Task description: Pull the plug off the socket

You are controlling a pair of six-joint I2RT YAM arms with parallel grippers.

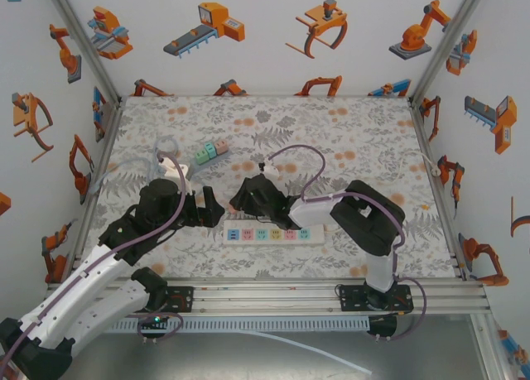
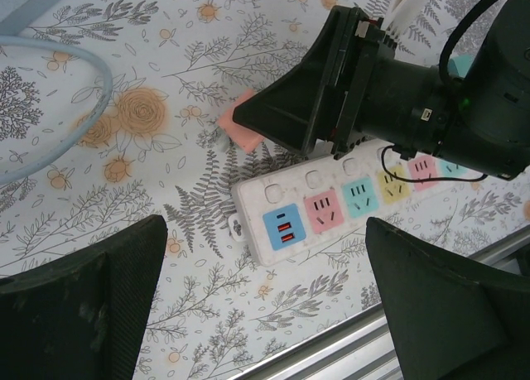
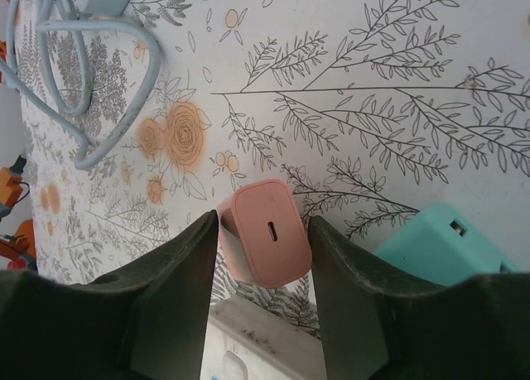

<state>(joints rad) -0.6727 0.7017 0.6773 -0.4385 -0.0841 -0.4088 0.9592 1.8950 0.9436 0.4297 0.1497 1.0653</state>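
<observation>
desk: what does the top external view give us?

photographer: two black arms reach over a floral tablecloth (image 1: pixel 331 132). the left gripper (image 1: pixel 209 208) and the right gripper (image 1: pixel 240 202) come close together just above the left end of a white power strip (image 1: pixel 275 233) with coloured sockets. green adaptor blocks (image 1: pixel 211 151) lie farther back, well apart from it.

desk: and the left wrist?

photographer: the left gripper (image 2: pixel 265 301) hangs over the strip's near side, jaws spread wide, nothing between them. the pink plug (image 2: pixel 244 127) is clear of the sockets, just beside the strip's far edge, at the tip of the right gripper. a pale blue cable (image 2: pixel 74 107) curves at the left.

desk: the right wrist?

photographer: the plug stands between the right gripper's (image 3: pixel 263 221) two dark fingers (image 3: pixel 178 297), its port facing the lens. the jaws sit close on either side of it. i cannot tell whether they pinch it or merely flank it. a teal block (image 3: pixel 439 247) lies just to the right, and the strip's white edge shows below.
</observation>
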